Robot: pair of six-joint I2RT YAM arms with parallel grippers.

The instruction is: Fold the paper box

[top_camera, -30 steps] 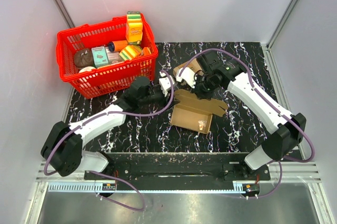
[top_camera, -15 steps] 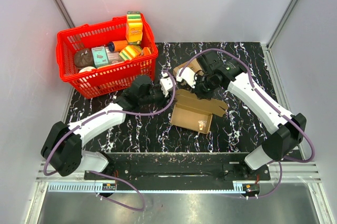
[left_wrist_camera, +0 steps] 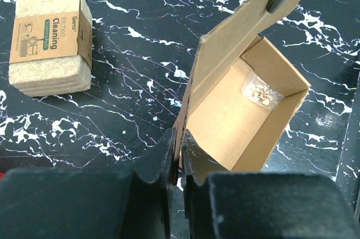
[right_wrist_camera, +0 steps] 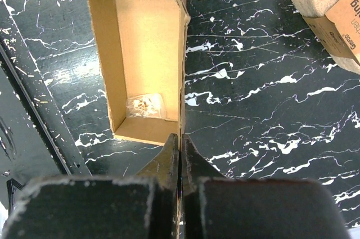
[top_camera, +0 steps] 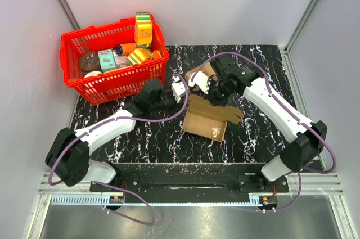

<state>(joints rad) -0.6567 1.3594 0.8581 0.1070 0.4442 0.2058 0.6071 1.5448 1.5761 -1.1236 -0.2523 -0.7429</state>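
At mid-frame | left tool (left_wrist_camera: 179,150) and right tool (right_wrist_camera: 180,144) each pinched the raised lid of the paper box (top_camera: 208,118) | closing likely needed matched, level lowering.

I see bare marble tabletop (top_camera: 152,138) at lower centre. The red basket (top_camera: 112,76) walls off the upper left, while the open paper box (top_camera: 208,118) and sponge pack (left_wrist_camera: 50,42) crowd the middle.
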